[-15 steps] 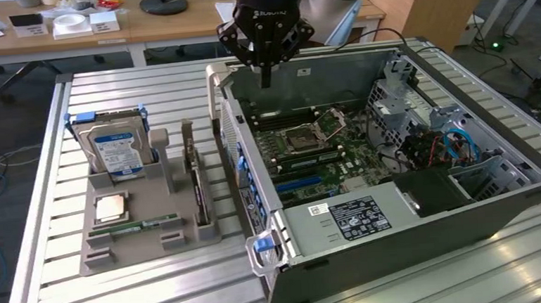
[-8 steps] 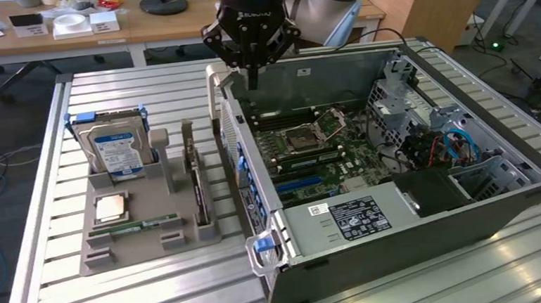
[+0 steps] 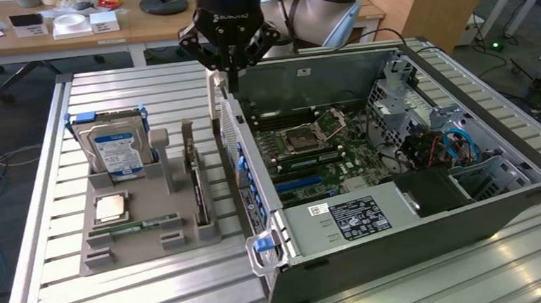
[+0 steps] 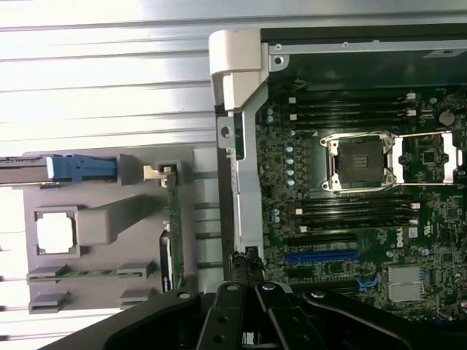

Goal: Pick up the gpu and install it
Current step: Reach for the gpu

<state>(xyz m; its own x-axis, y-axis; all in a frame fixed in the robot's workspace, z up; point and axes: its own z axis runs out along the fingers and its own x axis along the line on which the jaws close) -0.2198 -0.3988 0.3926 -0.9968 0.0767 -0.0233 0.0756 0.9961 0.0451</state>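
The gpu (image 3: 197,180) is a thin dark card standing edge-on in a slot of the grey holder (image 3: 130,248), left of the open computer case (image 3: 499,201). In the wrist view the gpu (image 4: 173,233) appears as a narrow strip beside the case's side wall. My gripper (image 3: 232,82) hangs just above the case's near wall, up and away from the card, fingers drawn together with nothing between them. The gripper (image 4: 241,261) tips meet over the wall's edge in the wrist view. The motherboard (image 3: 345,143) lies exposed, with a blue slot (image 4: 321,257) on it.
The holder also carries a silver hard drive (image 3: 115,147) with a blue-white label, a processor chip (image 3: 112,207) and a green memory stick (image 3: 148,224). Everything rests on a slatted metal table (image 3: 120,301). A desk with small items (image 3: 75,26) stands behind.
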